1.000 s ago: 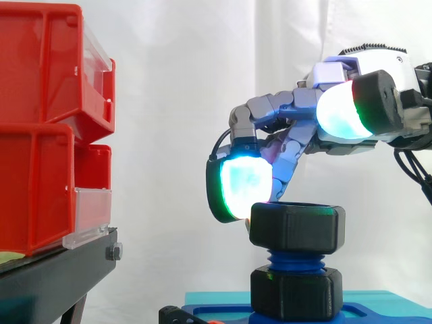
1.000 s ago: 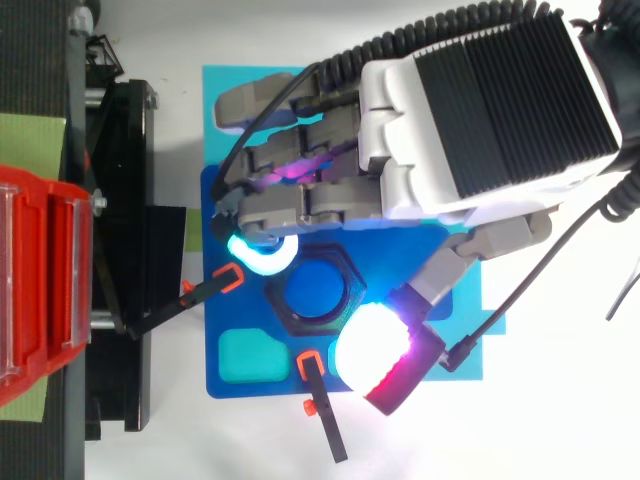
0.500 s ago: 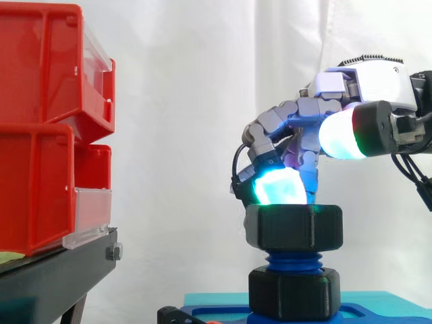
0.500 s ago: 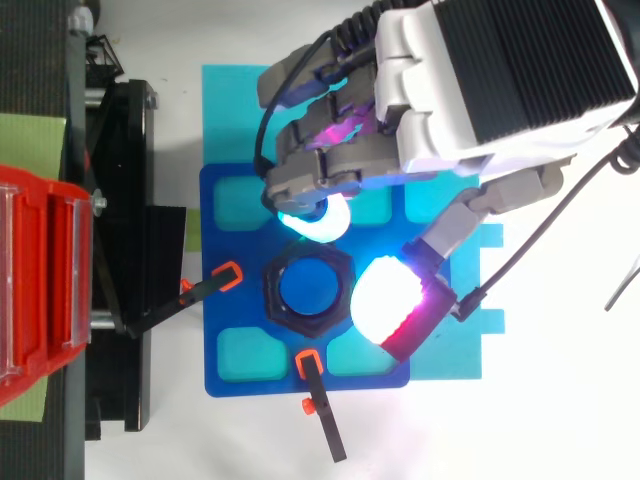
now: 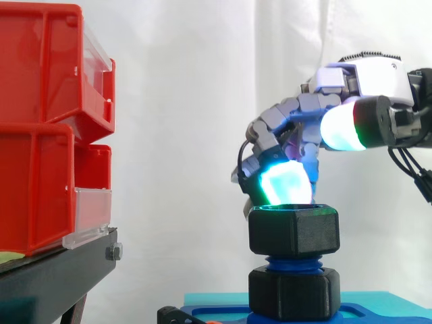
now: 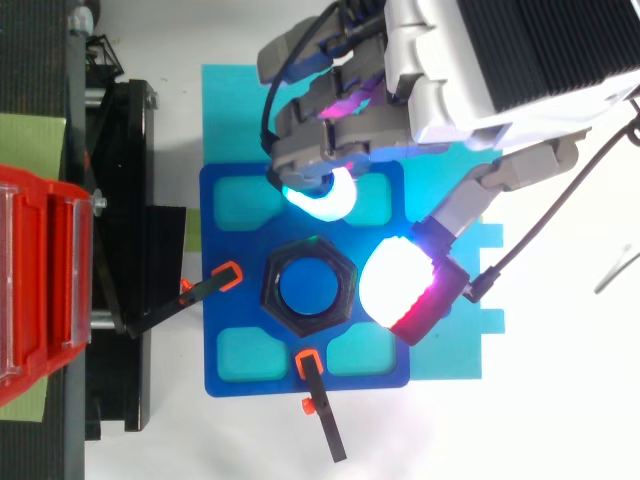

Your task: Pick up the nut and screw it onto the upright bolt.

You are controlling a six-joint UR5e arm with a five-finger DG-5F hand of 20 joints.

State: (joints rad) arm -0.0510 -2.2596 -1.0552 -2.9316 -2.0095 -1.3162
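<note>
**Nut sits on the bolt, hand clasps nothing**

Nut point(image 5: 293, 229) is black and six-sided, and it is threaded on the upper part of the upright blue bolt point(image 5: 291, 262). It looks level. A short piece of bare thread shows between it and the black collar point(image 5: 293, 293) at the foot of the bolt, so I judge the screwing is not finished.

The hand point(image 5: 368, 74) hangs above and beside the nut with its fingers curled and the thumb spread away. It holds nothing. The cyan fingertip point(image 5: 287, 183) is just over the top rim of the nut, on the far side. I cannot tell if it touches. In the side view the thumb pad point(image 6: 395, 283) stands clearly higher than the nut.

The risks, as I judge them:
- If the thumb closes at this height, it passes over the nut and no turn is made.
- If only the cyan pad pushes on the rim, the nut may tilt and the thread may jam.
- A pad that slips off a flat may turn the nut backwards.

The blue plate point(image 6: 272, 372) is held by clamps, so the base should not move.
</note>
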